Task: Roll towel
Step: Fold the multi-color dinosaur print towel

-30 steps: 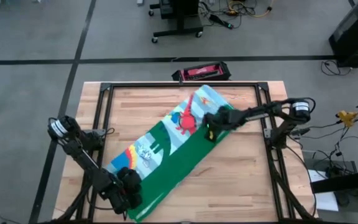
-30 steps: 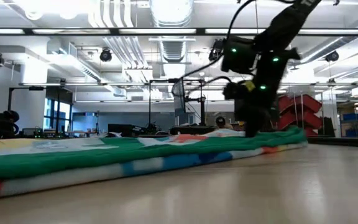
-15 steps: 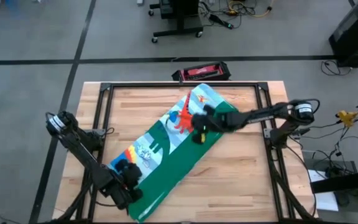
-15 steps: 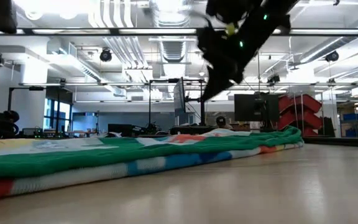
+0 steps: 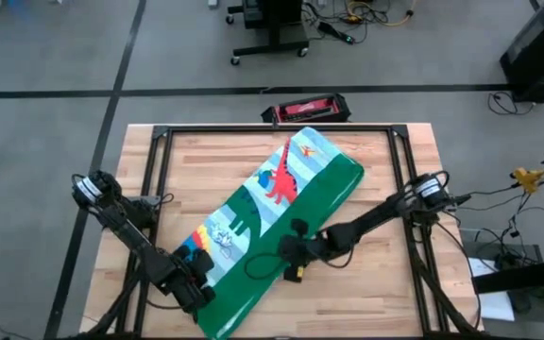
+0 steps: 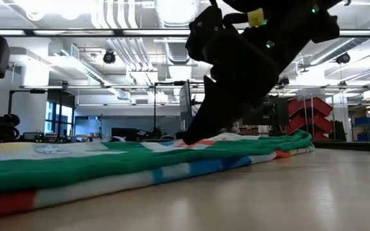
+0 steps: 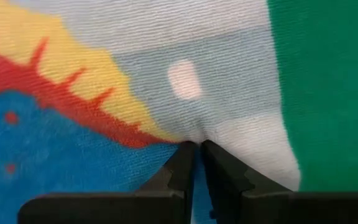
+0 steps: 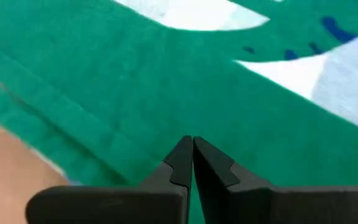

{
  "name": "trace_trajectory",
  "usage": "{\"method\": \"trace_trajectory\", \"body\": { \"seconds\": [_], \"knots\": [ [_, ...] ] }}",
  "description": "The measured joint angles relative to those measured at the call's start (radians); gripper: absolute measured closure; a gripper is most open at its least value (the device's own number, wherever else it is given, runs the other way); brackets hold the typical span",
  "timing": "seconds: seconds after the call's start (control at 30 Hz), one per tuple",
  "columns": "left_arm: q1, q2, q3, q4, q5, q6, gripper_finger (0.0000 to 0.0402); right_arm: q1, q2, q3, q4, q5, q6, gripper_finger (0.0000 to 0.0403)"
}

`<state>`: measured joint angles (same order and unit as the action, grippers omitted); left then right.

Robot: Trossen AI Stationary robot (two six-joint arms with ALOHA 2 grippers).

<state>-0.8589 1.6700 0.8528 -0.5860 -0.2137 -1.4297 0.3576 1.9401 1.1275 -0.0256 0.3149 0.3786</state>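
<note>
While folded into a long band on the table [image 5: 376,283], towel [image 5: 281,222]: lies diagonally, long axis running from the near left corner up to the far right; green border along the right-hand long edge, dinosaur print on the left-hand strip. Left gripper [image 5: 189,283]: at the near-left end of the band, fingers [image 7: 180,169] pinched almost shut on a small fold of the printed cloth. Right gripper [image 5: 294,253]: over the green border about midway along the band, fingers [image 8: 180,163] closed together, empty, tips just above or on the cloth; contact not clear. Judged nearest the end where a roll would start: left gripper; roll would travel along the long axis toward the far right. Nearby: red and black case [image 5: 305,110] beyond the far table edge, well apart. Nothing on the band in the way.
</note>
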Motion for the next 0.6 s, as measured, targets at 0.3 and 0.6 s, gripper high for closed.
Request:
{"method": "trace_trajectory", "body": {
  "seconds": [0.3, 0.6],
  "knots": [
    [0.05, -0.018, 0.04, -0.065, -0.07, 0.152, 0.0378, 0.042, -0.006, 0.113, -0.073, 0.141, -0.109, 0.0403],
    [0.08, -0.058, 0.171, -0.22, -0.114, 0.423, 0.0378, 0.119, 0.119, 0.207, 0.113, 0.102, -0.189, 0.0403]
  ]
}}
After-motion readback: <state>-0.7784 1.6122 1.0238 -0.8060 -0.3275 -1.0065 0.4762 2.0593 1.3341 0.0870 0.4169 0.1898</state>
